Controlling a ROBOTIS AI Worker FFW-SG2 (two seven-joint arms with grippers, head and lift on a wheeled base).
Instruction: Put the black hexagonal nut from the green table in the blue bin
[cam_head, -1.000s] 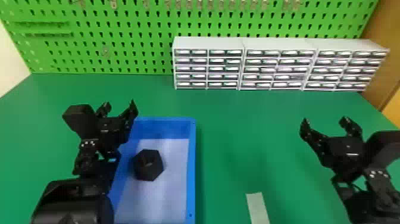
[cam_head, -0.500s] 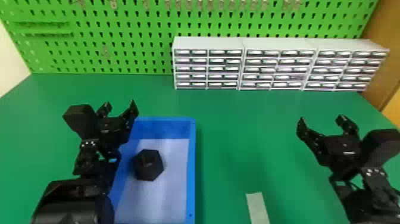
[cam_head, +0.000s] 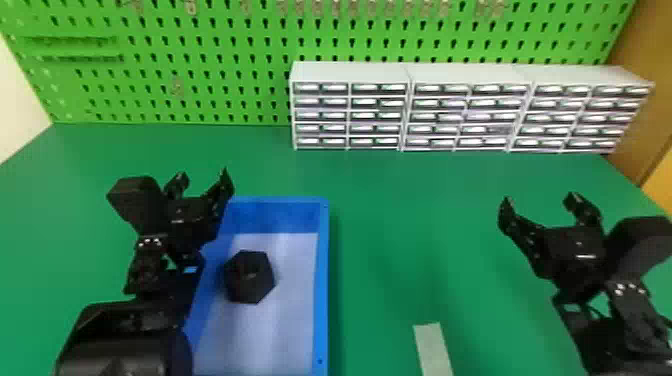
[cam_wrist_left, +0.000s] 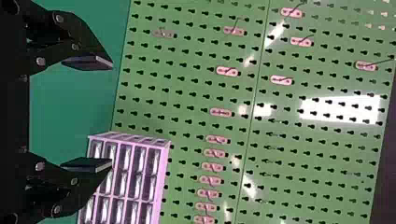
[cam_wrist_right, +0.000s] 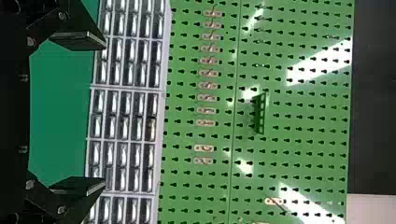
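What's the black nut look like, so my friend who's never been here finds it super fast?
On the green table, find the blue bin toward the robot's left. The hexagonal nut lies inside, on the pale floor. The left arm nearby is black too, but the nut is one chunky six-sided lump.

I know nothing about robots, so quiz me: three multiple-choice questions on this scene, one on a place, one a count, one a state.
1. Where is the black hexagonal nut relative to the blue bin?
A) behind it B) inside it C) left of it

2. How many drawer cabinets stand before the green pegboard?
A) two B) five C) three

3. The left gripper is:
A) open, empty B) shut, empty C) gripping something

Answers:
1 B, it lies on the bin's floor.
2 C, three casings stand side by side.
3 A, its fingers are apart with nothing between them.
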